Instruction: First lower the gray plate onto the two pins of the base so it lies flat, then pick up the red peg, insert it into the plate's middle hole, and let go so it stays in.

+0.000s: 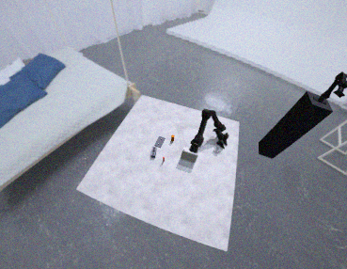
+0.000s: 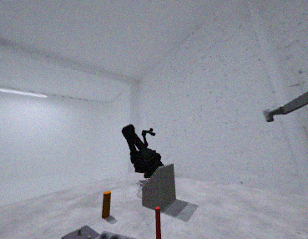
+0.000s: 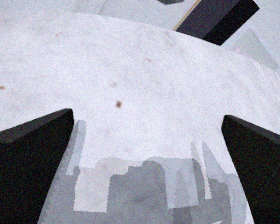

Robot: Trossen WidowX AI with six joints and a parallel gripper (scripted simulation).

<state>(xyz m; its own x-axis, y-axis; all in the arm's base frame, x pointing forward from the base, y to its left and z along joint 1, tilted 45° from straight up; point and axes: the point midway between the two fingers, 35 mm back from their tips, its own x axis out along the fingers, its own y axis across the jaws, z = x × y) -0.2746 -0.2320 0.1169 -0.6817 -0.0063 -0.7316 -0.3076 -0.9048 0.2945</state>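
bed [image 1: 64,99]: white, blue pillows [image 1: 42,70] | floor [image 1: 134,235]: gray | wall [image 2: 211,109]: white brick | light strip [image 2: 21,93]: lit

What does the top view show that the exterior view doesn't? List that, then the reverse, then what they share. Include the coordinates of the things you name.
Top only: a bed [image 1: 78,94] with blue pillows [image 1: 50,69], and a rope [image 1: 118,33] running up from its corner.
Exterior only: a bright light strip [image 2: 21,93] up on the left.
Both: the red peg [image 1: 164,160] [image 2: 158,223], an orange cylinder [image 1: 172,138] [image 2: 106,205], an upright gray panel [image 1: 188,157] [image 2: 160,188] and the black arm [image 1: 200,133] [image 2: 146,160].
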